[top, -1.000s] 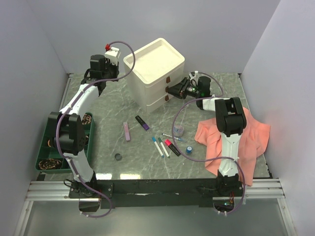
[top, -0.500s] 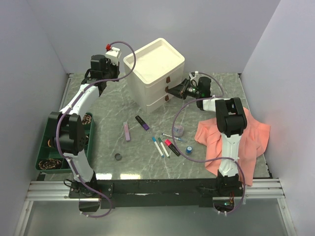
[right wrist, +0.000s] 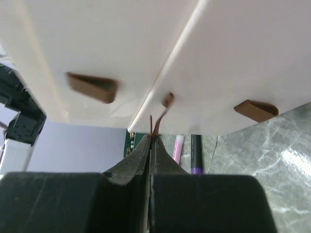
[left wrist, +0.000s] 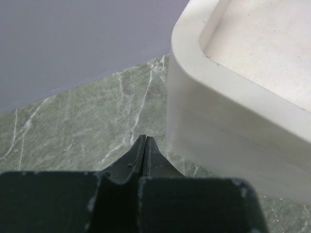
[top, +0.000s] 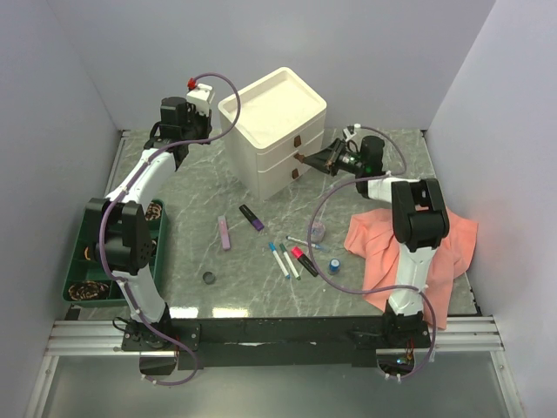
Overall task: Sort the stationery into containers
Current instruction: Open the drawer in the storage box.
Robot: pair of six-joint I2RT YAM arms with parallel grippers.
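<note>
The cream-white drawer box (top: 274,131) stands at the back centre. My right gripper (top: 302,158) is shut on the brown pull tab (right wrist: 165,104) of one of its drawers; its jaws (right wrist: 151,138) pinch the tab. My left gripper (top: 198,131) is shut and empty (left wrist: 146,141), just left of the box's wall (left wrist: 218,131). On the table lie a purple highlighter (top: 252,218), a lilac highlighter (top: 225,233), blue-capped pens (top: 279,259), a red-and-black marker (top: 304,260), a clear tape roll (top: 318,232), a blue-capped vial (top: 334,265) and a dark disc (top: 209,279).
A salmon-pink cloth (top: 409,252) lies under the right arm at the right. A green tray (top: 91,261) with small items sits at the table's left edge. Two other brown tabs (right wrist: 92,87) show on the box's front.
My right arm has drawn back to the right with the pull tab held in its jaws. The left arm has not moved.
</note>
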